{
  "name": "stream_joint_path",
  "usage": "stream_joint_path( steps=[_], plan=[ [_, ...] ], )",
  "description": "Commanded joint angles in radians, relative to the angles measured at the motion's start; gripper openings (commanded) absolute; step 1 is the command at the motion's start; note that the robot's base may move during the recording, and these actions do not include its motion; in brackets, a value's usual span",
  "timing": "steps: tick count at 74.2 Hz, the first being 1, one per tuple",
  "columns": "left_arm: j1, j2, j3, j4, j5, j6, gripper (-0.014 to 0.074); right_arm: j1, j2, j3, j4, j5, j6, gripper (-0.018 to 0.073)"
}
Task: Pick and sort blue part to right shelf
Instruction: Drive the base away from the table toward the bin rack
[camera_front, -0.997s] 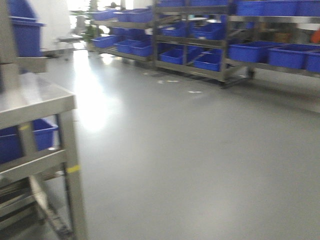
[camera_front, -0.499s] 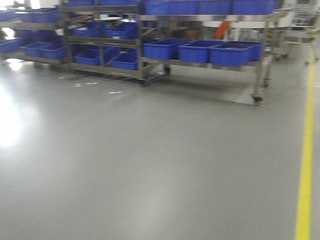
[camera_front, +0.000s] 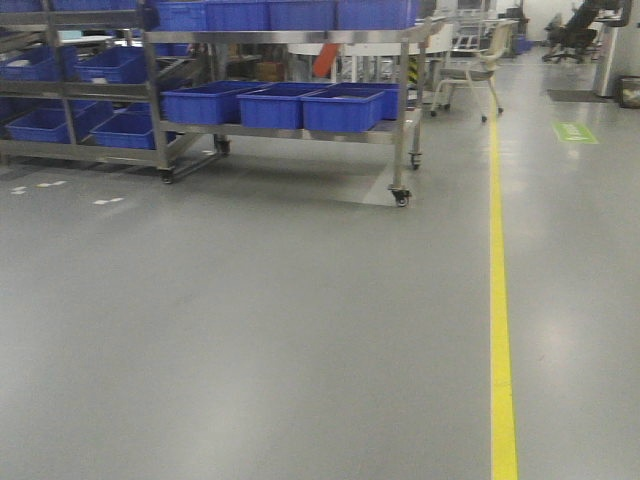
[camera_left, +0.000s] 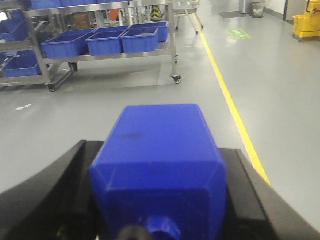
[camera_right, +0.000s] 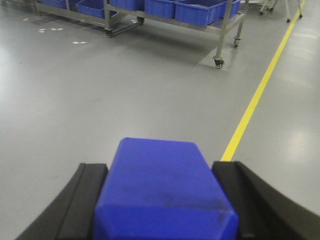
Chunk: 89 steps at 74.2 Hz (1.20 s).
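Currently left tool (camera_left: 157, 187) grips blue part (camera_left: 157, 142); right tool (camera_right: 162, 202) grips second part (camera_right: 160, 172).

Blue part (camera_left: 157, 165) — matt plastic; rack (camera_front: 280, 37) — shiny bare metal; floor (camera_front: 250, 330) smooth, glossy.

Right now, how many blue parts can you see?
2: one part in the left gripper, another part in the right gripper. More could lie unseen inside the crates.

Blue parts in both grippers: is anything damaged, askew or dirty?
Nothing serious. The left gripper holds the left blue part squarely; a small dark smudge marks its top. The right gripper holds the right blue part squarely; faint dark scuffs show on its top.
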<state>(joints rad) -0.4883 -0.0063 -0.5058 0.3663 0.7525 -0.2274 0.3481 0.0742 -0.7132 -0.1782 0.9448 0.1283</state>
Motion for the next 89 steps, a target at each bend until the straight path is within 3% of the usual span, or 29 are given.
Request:
stream_joint_path(
  steps=[1, 89],
  plan=[
    [0.001, -0.018, -0.026, 0.01, -0.087, 0.0, 0.0335, -0.001, 0.023, -0.027, -0.019, -0.083, -0.006, 0.0289],
    [0.001, -0.018, -0.026, 0.01, -0.087, 0.0, 0.0335, -0.001, 0.023, -0.027, -0.019, -0.082, -0.006, 0.0289]
  ],
)
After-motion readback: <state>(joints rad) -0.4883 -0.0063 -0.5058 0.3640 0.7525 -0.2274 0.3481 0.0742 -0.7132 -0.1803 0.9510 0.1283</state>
